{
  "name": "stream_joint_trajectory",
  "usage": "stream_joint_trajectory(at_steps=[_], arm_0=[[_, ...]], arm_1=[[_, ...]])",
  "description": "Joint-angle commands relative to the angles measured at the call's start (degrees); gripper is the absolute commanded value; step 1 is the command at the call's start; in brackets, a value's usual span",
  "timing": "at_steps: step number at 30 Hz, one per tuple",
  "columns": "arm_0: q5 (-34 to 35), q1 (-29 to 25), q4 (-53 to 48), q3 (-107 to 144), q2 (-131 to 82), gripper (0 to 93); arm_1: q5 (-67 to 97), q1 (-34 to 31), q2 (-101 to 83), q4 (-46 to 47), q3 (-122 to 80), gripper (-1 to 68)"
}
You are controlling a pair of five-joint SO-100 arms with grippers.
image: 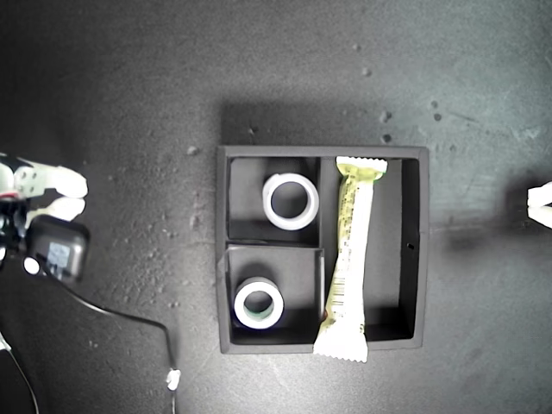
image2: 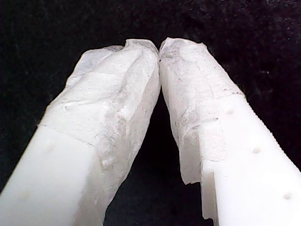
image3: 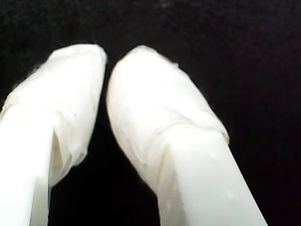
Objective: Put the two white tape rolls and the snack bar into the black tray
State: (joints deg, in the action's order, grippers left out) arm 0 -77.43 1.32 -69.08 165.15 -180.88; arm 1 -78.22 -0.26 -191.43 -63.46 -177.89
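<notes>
- Pressing together at their tips, the taped fingers [image2: 141, 70] of my first gripper [image2: 159, 49] are closed on nothing, with only dark tabletop beyond them.
- My second gripper [image3: 107, 63] has its wrapped fingers [image3: 155, 103] drawn almost together with a thin dark slit between them — closed and empty, over the same dark surface.
- Neither wrist view shows which arm in the exterior view is which. One arm [image: 43, 185] sits at the exterior view's left edge with a dark camera block [image: 59, 248] and a trailing cable [image: 129, 317]; a white tip of the other [image: 541, 205] pokes in at the exterior view's right edge. Both are well apart from the tray.
- The black tray [image: 418, 250] lies near the middle of the exterior view, with bare table [image: 129, 95] open on all sides.
- The plain tape roll [image: 291, 201] lies flat in the small section farther up in the exterior view; the roll with the greenish core [image: 259, 304] lies in the small section below it.
- The snack bar [image: 349, 259] lies in the long section, slightly slanted — its lower crimped end rides over the tray's lower wall and sticks out past it.
</notes>
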Motion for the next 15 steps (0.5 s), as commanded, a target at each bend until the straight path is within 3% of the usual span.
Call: stream_joint_trajectory(at_steps=[1,9,15], arm_0=[[0.7,-0.6,-2.6,5.4,-12.8,0.0],[0.1,1.8,-0.6,14.7,-13.3,0.0],[-7.9,3.1,-9.7,14.7,-13.2,0.1]], arm_1=[[2.0,0.5,-0.4,1.0,-1.1,-0.4],[-1.6,3.6,-0.4,-10.1,-1.1,1.5],[-3.3,2.4,-0.1,-13.4,-1.1,2.3]])
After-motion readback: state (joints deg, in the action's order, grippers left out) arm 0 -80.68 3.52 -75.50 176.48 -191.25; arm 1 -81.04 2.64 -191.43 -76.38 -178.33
